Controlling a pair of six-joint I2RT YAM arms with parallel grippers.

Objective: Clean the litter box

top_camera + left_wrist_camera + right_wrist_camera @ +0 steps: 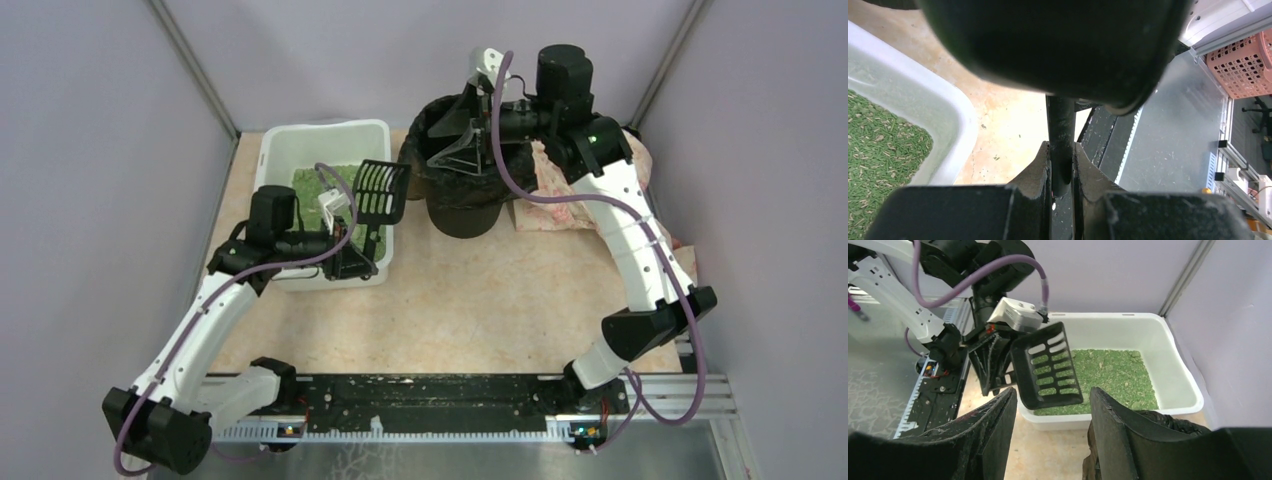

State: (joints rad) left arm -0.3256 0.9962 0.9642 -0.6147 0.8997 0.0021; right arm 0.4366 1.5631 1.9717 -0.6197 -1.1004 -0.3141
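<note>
Litter box [322, 143] sits at the far left of the worktop [480, 300]. It touches or stands just beside the black-bagged bin [460, 205] on its right. Green pellet litter [1108, 375] covers the floor of the box.

Left tool [1062, 155]: jaws clamped tight on the thin black handle of the slotted scoop [380, 190]. The scoop head is raised above the box's bin-side end and tilted up on edge.

Right tool [1053, 395]: hangs over the bin mouth with its jaws partway apart and nothing seen between them.

Step in hand, as I judge it: bring the right tool over to the scoop to take it from the left.
- Keep the head steady in the handover, so that nothing drops onto the worktop in the gap.
- Open the left jaws only once the right ones hold the scoop.
- The right tool is still over the bin, so it has to come across to the box side.
- The grip is far down the handle, so slow wrist turns will stop the head swinging.

Hard to make out:
- Whether the scoop carries anything. Green shows through its slots, but that may be the litter behind it.
- No clumps can be told apart in the litter.
- The left wrist view is mostly blocked by the dark scoop close above it.
- I cannot tell whether a right finger [1120, 435] presses on the bag.
- The bin's contents are hidden.
</note>
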